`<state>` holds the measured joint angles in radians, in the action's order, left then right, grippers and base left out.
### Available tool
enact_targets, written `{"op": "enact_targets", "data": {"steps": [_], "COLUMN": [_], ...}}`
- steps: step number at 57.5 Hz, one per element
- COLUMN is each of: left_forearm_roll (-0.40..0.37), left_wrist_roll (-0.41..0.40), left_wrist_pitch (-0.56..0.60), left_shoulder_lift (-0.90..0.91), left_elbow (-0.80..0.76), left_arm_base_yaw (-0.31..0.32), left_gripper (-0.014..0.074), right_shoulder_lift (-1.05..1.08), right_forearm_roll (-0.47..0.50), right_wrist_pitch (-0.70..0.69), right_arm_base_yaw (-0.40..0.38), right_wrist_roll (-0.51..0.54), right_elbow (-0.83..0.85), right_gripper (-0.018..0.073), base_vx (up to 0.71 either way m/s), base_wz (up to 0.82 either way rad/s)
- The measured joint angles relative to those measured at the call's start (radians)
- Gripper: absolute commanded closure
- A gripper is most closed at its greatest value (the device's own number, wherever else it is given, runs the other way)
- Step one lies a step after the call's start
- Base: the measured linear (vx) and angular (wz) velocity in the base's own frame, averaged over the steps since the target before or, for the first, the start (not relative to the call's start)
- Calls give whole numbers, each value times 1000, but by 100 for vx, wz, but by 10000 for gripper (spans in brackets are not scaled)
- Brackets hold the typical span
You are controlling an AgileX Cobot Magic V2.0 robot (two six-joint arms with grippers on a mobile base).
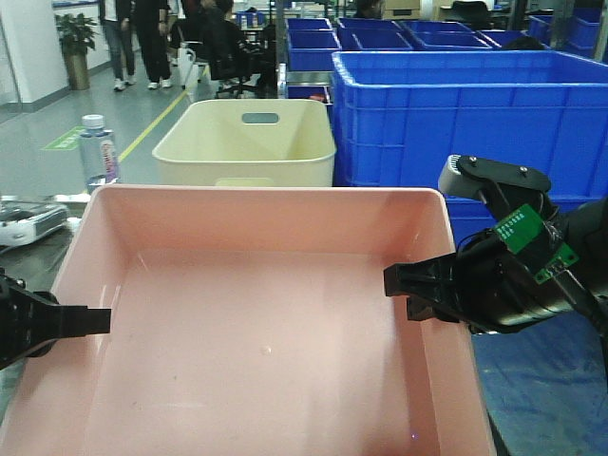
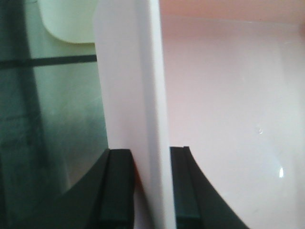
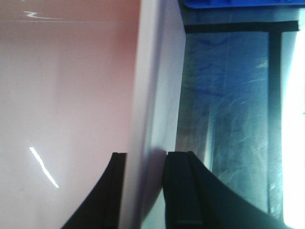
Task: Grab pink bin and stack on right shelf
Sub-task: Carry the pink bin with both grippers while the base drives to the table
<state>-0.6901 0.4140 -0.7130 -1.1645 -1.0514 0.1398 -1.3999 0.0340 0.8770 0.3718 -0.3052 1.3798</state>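
Left pincer [image 2: 150, 157] and right pincer [image 3: 147, 157] each clamp a side wall of pink bin [image 1: 266, 313]. Right shelf [image 3: 228, 119] lies rightward, just past right pincer.

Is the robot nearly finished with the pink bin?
Only partway. Grabbing looks done: the left gripper and right gripper each pinch a side wall of the pink bin. Now they hold it. Setting it on the right shelf, the glossy taped surface beside it, seems left.
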Motion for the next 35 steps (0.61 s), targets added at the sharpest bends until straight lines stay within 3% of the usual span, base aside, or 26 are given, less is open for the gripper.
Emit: {"op": "enact_targets", "data": {"steps": [35], "left_forearm_roll": [0], "left_wrist_roll": [0], "left_wrist_pitch": [0], "left_shoulder_lift": [0], "left_elbow": [0], "left_arm_base_yaw": [0], "left_gripper": [598], "right_shoulder_lift": [0], "right_forearm_roll": [0], "right_wrist_pitch": [-2], "right_arm_base_yaw": [0], "right_wrist_roll": [0], "right_elbow": [0], "right_gripper": [568], "base_vx": [12], "base_wz": [-2]}}
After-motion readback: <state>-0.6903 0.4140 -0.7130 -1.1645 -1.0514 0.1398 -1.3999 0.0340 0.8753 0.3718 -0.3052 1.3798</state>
